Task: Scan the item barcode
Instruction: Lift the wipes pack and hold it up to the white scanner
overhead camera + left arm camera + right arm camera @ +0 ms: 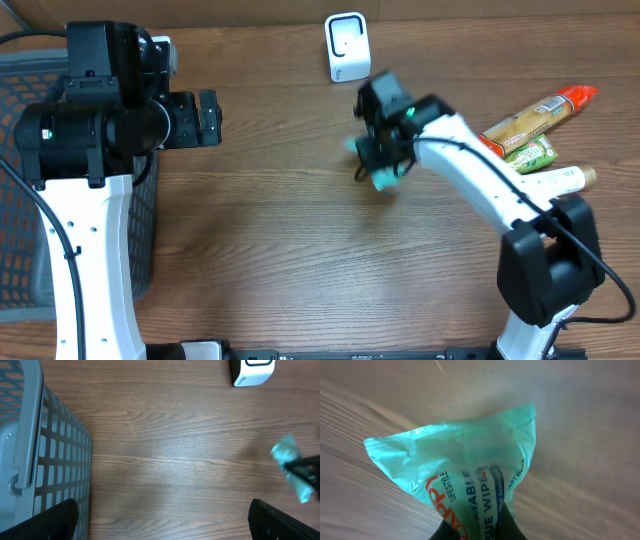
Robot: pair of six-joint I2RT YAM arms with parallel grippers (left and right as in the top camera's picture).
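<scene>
A teal plastic pack of tissue wipes (465, 475) fills the right wrist view, pinched at its lower end between the two dark fingers of my right gripper (477, 527), which is shut on it. In the overhead view the same wipes pack (384, 178) shows beside the right gripper (378, 160) near the table's middle, and it shows at the right edge of the left wrist view as a wipes pack (291, 468). The white barcode scanner (347, 46) stands at the back of the table. My left gripper (165, 520) hangs open by the basket, nothing between its fingers.
A grey mesh basket (30, 230) sits at the left edge, seen close as the basket wall (55, 460). At the right lie an orange-capped packet (535, 115), a green packet (530, 155) and a white tube (555, 180). The scanner (252, 371) shows at the top.
</scene>
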